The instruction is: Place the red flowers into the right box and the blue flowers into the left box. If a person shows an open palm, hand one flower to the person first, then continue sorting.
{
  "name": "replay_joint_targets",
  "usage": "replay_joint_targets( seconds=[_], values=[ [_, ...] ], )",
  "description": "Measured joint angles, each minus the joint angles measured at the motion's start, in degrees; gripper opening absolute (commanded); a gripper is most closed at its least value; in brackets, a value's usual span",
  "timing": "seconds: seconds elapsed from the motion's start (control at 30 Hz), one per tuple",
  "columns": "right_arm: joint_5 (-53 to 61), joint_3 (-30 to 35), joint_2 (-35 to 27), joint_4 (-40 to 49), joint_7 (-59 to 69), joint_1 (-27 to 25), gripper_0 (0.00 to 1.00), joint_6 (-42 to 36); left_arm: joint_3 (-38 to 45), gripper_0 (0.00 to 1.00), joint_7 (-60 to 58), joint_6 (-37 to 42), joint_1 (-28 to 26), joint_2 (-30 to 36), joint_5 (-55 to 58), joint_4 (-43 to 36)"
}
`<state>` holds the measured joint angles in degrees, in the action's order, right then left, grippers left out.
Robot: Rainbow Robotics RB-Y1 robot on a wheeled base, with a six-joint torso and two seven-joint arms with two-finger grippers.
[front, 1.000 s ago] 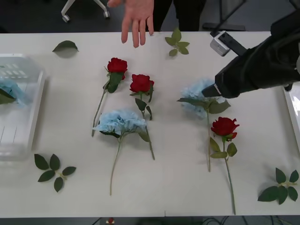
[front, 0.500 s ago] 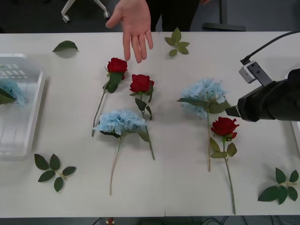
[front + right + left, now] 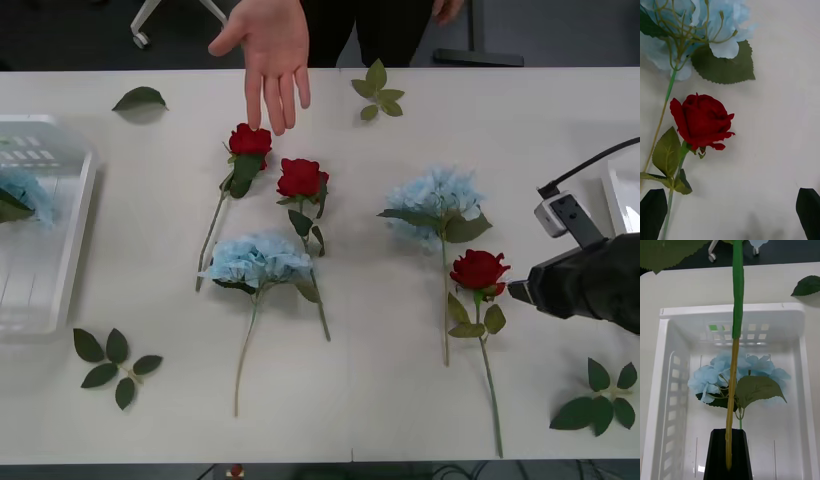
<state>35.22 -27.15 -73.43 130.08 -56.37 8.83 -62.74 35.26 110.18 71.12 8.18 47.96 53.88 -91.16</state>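
Three red flowers lie on the table: one rose (image 3: 250,140) just under a person's open palm (image 3: 265,55), a second (image 3: 302,178) beside it, a third (image 3: 479,270) at the right. My right gripper (image 3: 520,292) hovers just right of that third rose (image 3: 702,120), open (image 3: 730,217) with nothing between its fingers. Two blue flowers (image 3: 258,260) (image 3: 435,205) lie mid-table. The left box (image 3: 60,290) holds another blue flower (image 3: 733,378). Above it, my left gripper (image 3: 729,450) is shut on a green stem (image 3: 735,333) whose bloom is out of view. The right box (image 3: 625,200) shows at the edge.
Loose green leaf sprigs lie at the far left (image 3: 140,97), the far middle (image 3: 377,90), the near left (image 3: 112,365) and the near right (image 3: 600,400). A cable and small grey module (image 3: 565,215) ride on the right arm.
My right arm swung back from over the right blue flower to beside the right rose. The person's hand shifted left with its fingers over the far rose.
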Motion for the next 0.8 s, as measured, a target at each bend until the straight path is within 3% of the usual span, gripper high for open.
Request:
replay_joint_targets(
  seconds=[0.2,0.6,0.8],
  values=[
    [-3.29,0.0,0.01,2.06,8.0,-2.94,1.0,-4.23,0.0,0.0,0.0,0.0,0.0,0.0,-0.02,0.0],
    [-5.81,-0.23,2.53,2.19,8.11,-7.09,1.0,-6.26,0.0,0.0,0.0,0.0,0.0,0.0,-0.1,0.0],
    [-7.47,-5.51,3.37,2.17,8.11,-6.9,1.0,-5.38,-0.01,0.0,0.0,0.0,0.0,0.0,-0.12,0.0]
  ],
)
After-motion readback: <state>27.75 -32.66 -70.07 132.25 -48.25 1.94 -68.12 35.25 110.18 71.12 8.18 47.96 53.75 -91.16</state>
